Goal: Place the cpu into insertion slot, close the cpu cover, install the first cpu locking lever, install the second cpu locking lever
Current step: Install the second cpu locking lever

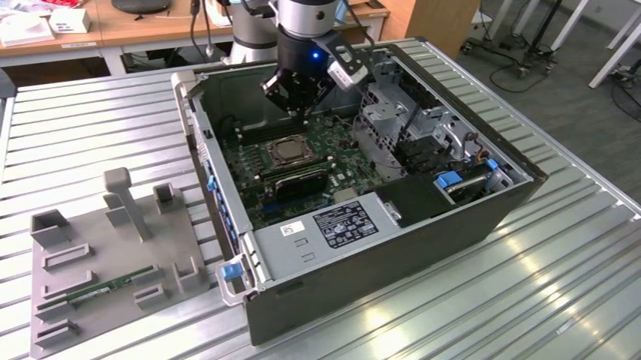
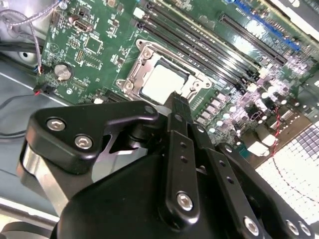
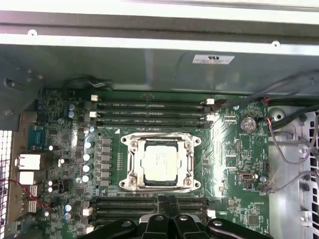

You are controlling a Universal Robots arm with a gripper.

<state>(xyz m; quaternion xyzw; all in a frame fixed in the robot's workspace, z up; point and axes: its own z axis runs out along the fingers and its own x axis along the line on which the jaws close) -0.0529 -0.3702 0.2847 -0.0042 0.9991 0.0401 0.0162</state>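
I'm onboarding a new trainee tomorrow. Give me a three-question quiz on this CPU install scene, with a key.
1. True or false: the cpu already sits in its socket with the cpu cover framing it.
2. Multiple choice: the gripper is A) gripping the cpu, B) above the motherboard beside the socket, C) over the grey fixture outside the case.
3. Fill in: in the first wrist view, rows of long black ____ slots run on two sides of the socket.

Key: 1 true; 2 B; 3 memory.
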